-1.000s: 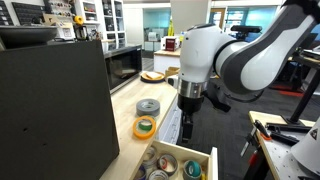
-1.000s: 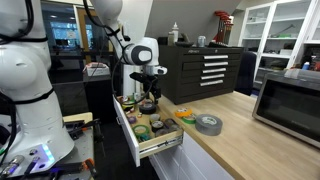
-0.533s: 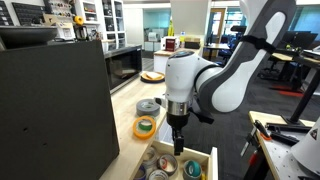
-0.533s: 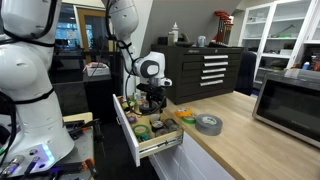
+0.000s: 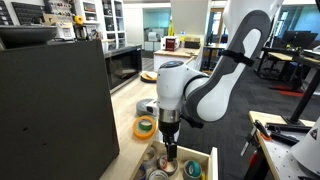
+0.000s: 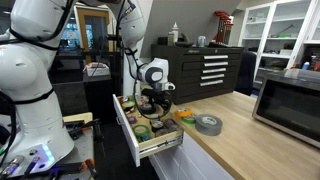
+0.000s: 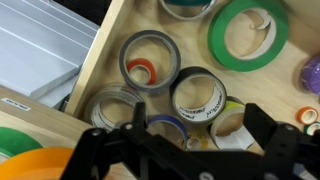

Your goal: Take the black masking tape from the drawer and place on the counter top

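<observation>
In the wrist view the open drawer [image 7: 118, 40] holds several tape rolls. A dark-rimmed roll with a white printed core [image 7: 207, 84], which looks like the black masking tape, lies between my fingers. My gripper [image 7: 200, 125] is open and empty just above it. In both exterior views the gripper [image 5: 170, 152] [image 6: 150, 108] hangs straight down into the open drawer [image 5: 195, 152] [image 6: 150, 142]. The wooden counter top [image 5: 122, 118] [image 6: 240, 135] runs beside the drawer.
A grey tape roll [image 5: 148, 106] [image 6: 208, 123] and an orange roll [image 5: 145, 127] [image 6: 186, 115] lie on the counter. In the drawer are a green roll [image 7: 222, 45] and a grey roll with an orange core [image 7: 148, 62]. A black cabinet [image 5: 50, 100] stands by the counter.
The arm has swung over the drawer and come down; the open gripper now sits low above the tape rolls.
</observation>
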`<state>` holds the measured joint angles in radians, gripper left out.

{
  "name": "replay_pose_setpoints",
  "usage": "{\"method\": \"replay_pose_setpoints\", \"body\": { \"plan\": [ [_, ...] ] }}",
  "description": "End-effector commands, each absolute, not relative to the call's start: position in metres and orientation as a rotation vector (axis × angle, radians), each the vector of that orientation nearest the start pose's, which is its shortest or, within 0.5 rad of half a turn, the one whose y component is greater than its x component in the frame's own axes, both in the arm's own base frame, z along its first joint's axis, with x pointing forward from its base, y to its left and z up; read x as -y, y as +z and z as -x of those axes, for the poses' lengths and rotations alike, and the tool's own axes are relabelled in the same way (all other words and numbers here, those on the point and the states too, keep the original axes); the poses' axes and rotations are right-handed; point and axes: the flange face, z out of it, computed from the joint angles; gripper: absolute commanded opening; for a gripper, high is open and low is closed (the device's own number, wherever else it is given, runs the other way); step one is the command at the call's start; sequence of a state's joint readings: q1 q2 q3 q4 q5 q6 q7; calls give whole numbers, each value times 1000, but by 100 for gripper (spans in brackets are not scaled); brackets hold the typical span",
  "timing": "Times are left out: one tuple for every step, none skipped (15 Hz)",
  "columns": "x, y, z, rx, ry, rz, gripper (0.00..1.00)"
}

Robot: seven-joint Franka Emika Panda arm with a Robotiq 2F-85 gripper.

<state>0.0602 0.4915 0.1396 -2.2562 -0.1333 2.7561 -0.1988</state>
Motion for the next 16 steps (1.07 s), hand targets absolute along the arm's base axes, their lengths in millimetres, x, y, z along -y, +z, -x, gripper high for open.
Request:
{"method": "replay_pose_setpoints", "body": {
  "plan": [
    [-115, 147, -523, 782, -27, 3027, 100],
    [-115, 147, -523, 783, -27, 3027, 100],
    [-115, 147, -523, 784, -28, 3027, 100],
    [-115, 147, -524, 784, -28, 3027, 100],
    [-115, 147, -524, 784, -28, 3027, 100],
    [-125, 145, -519, 803, -24, 3015, 100],
    [-132, 145, -515, 815, -23, 3013, 100],
    [-142, 144, -509, 842, -26, 3004, 100],
    [-151, 144, -504, 869, -29, 2997, 100],
    [-160, 144, -497, 900, -26, 2991, 100],
    [-169, 143, -491, 926, -26, 2982, 100],
    [-177, 143, -485, 961, -23, 2979, 100],
    [-185, 142, -479, 989, -22, 2979, 100],
    [-192, 140, -473, 1018, -27, 2982, 100],
    [-198, 138, -468, 1044, -34, 2984, 100],
    [-203, 135, -464, 1089, -44, 2977, 100]
  ]
}}
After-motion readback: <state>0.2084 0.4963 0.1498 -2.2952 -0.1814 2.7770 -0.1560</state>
